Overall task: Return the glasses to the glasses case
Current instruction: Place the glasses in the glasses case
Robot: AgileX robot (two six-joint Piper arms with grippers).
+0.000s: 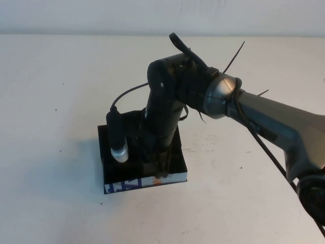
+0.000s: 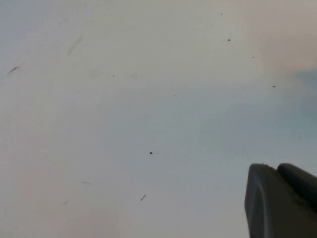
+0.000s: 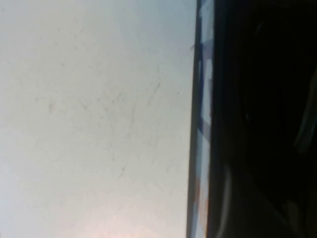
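The glasses case [image 1: 176, 163] is a black box lying open on the white table, with blue, white and orange print on its near side. My right gripper [image 1: 155, 163] reaches straight down into the case, and the arm hides the inside. The right wrist view shows the printed edge of the case [image 3: 203, 124] and its dark lining. The glasses are not clearly visible in any view. My left gripper [image 2: 278, 171] is out of the high view. Its dark fingertips sit together over bare table in the left wrist view.
The white table [image 1: 61, 91] lies bare around the case. The right arm [image 1: 274, 119] crosses from the right edge, with a cable and a small cylindrical camera [image 1: 117, 140] hanging over the left part of the case.
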